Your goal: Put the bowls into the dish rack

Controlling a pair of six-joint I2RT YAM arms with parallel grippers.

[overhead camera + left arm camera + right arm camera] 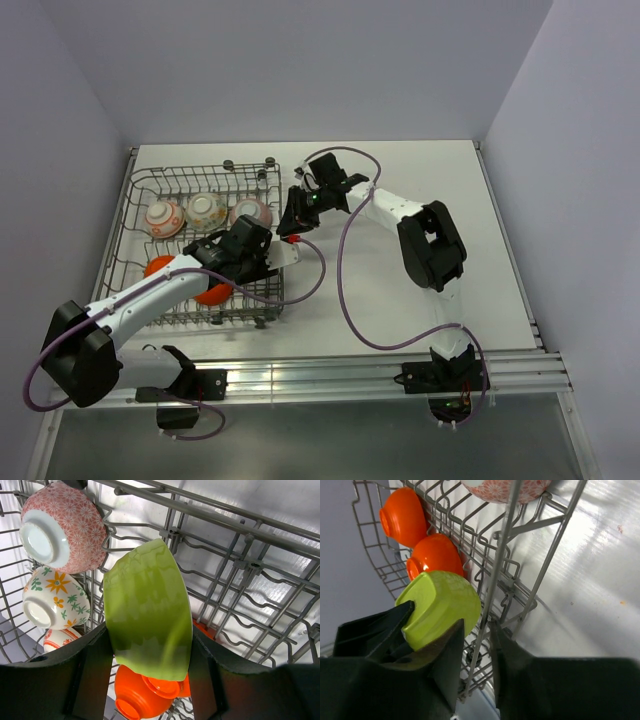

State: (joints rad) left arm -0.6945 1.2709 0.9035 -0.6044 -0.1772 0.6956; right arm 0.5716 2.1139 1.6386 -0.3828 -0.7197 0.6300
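Observation:
The grey wire dish rack (128, 222) stands at the left of the table. My left gripper (150, 632) hangs over its front right part, shut on the lime-green bowl (147, 615), which is tilted on edge between the fingers. Below it, two orange bowls (135, 700) lie upside down on the tines; the top view shows them at the rack's front left (158, 266). Three patterned bowls (205, 210) lean in the back row. My right gripper (476, 625) is at the rack's right rim, its jaws slightly apart with a rim wire (505, 545) running between them.
The white table (420, 180) stretches to the right of the rack. A purple cable (345, 300) loops across it from the right arm. A metal rail (330, 375) runs along the near edge. Walls close in the back and both sides.

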